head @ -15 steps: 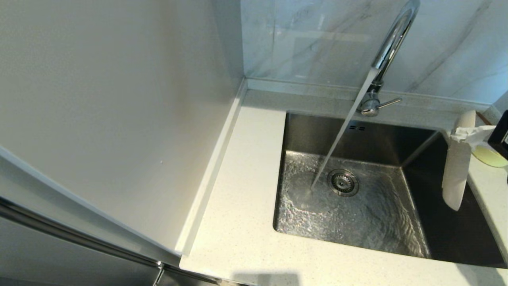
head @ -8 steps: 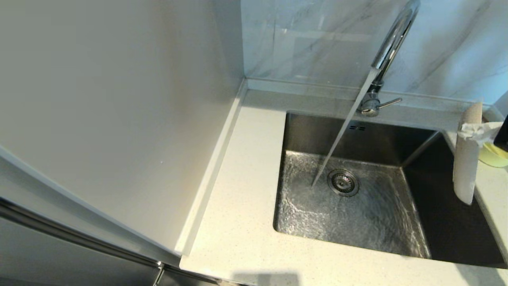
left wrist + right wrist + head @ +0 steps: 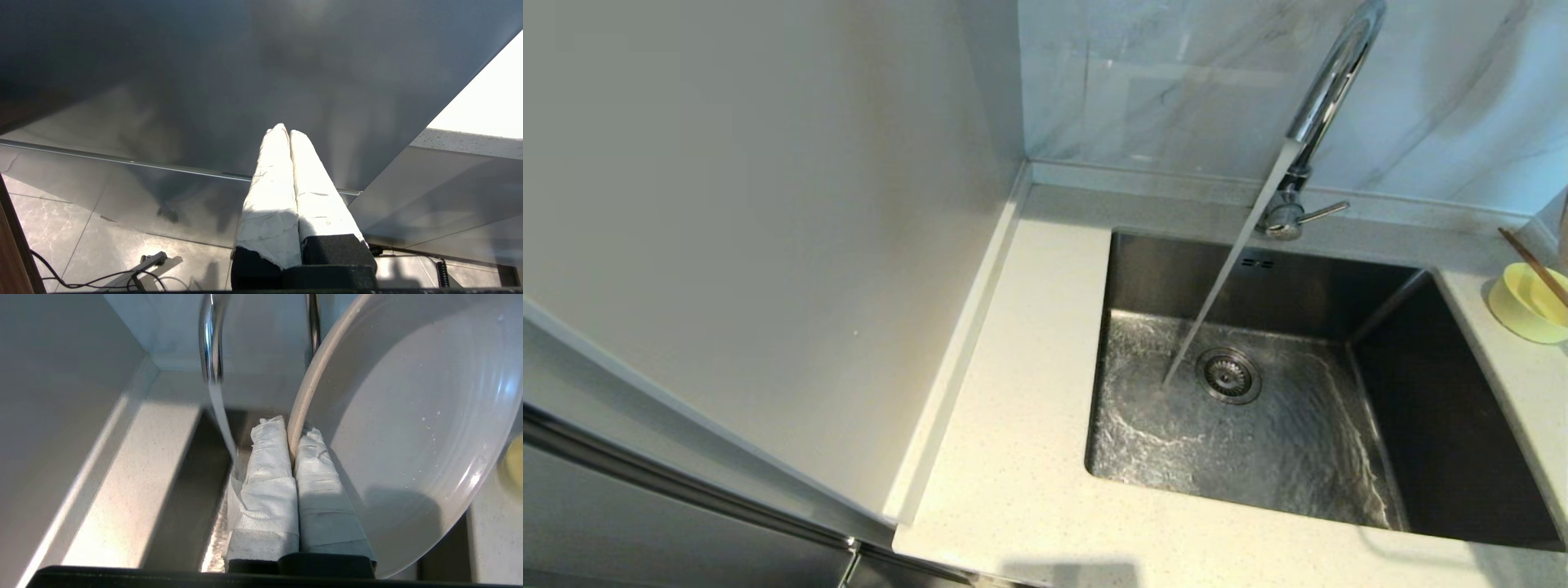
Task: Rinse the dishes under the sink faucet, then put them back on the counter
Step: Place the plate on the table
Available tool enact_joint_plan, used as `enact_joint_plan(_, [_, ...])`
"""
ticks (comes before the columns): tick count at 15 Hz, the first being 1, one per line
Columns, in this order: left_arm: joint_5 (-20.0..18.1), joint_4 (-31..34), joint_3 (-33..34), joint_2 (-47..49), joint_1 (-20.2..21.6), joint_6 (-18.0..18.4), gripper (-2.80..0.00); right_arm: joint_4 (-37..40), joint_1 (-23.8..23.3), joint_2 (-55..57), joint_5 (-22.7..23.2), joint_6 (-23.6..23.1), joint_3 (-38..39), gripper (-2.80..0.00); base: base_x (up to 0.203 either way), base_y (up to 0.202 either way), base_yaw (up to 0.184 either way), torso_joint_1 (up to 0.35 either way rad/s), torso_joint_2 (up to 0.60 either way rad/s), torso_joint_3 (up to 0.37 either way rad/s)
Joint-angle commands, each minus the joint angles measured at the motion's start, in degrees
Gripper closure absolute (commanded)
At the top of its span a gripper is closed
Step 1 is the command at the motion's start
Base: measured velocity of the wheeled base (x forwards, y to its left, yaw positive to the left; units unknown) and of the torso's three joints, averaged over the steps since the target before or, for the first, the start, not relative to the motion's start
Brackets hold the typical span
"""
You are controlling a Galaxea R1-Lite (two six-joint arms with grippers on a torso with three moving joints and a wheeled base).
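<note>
With water running from the faucet (image 3: 1327,90) into the sink (image 3: 1241,441), my right claw (image 3: 291,457) pinches the wet, off-white plate (image 3: 408,428) by its rim beside the stream, while bowl (image 3: 1525,306) and chopsticks (image 3: 1535,265) wait on the right counter (image 3: 1523,392).

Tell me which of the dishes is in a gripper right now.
The off-white plate, pinched at its rim by the right gripper. The pale-yellow bowl sits on the counter with the chopsticks across it.
</note>
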Motion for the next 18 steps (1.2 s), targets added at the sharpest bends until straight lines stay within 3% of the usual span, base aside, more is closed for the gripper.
enact_joint_plan(1, [0.0, 0.0, 0.0, 0.0, 0.0, 0.0, 0.0, 0.79, 1.78, -1.0, -0.46, -0.07, 5.7, 0.0, 0.0, 0.0, 0.0, 0.0, 0.0, 0.0])
enact_joint_plan(3, [0.0, 0.0, 0.0, 0.0, 0.0, 0.0, 0.0, 2.39, 3.79, -1.64, -2.47, -0.74, 21.58, 0.0, 0.0, 0.0, 0.0, 0.0, 0.0, 0.0])
enact_joint_plan(5, [0.0, 0.0, 0.0, 0.0, 0.0, 0.0, 0.0, 5.99, 4.85, -2.07, -4.63, -2.99, 30.58, 0.0, 0.0, 0.0, 0.0, 0.0, 0.0, 0.0])
enact_joint_plan(7, [0.0, 0.0, 0.0, 0.0, 0.0, 0.0, 0.0, 11.99, 5.57, -2.45, -7.82, -8.21, 30.56, 0.0, 0.0, 0.0, 0.0, 0.0, 0.0, 0.0])
enact_joint_plan(8, [0.0, 0.0, 0.0, 0.0, 0.0, 0.0, 0.0, 15.41, 5.78, -2.88, -11.23, -13.77, 27.0, 0.0, 0.0, 0.0, 0.0, 0.0, 0.0, 0.0])
enact_joint_plan(10, [0.0, 0.0, 0.0, 0.0, 0.0, 0.0, 0.0, 19.85, 5.91, -5.06, -20.81, -30.85, 20.8, 0.0, 0.0, 0.0, 0.0, 0.0, 0.0, 0.0])
enact_joint_plan(11, [0.0, 0.0, 0.0, 0.0, 0.0, 0.0, 0.0, 19.37, 5.89, -6.35, -22.85, -34.71, 21.07, 0.0, 0.0, 0.0, 0.0, 0.0, 0.0, 0.0])
enact_joint_plan(14, [0.0, 0.0, 0.0, 0.0, 0.0, 0.0, 0.0, 10.32, 5.74, -10.11, -28.31, -44.62, 30.1, 0.0, 0.0, 0.0, 0.0, 0.0, 0.0, 0.0])
enact_joint_plan(18, [0.0, 0.0, 0.0, 0.0, 0.0, 0.0, 0.0, 7.56, 3.32, -10.17, -30.04, -46.8, 36.85, 0.0, 0.0, 0.0, 0.0, 0.0, 0.0, 0.0])
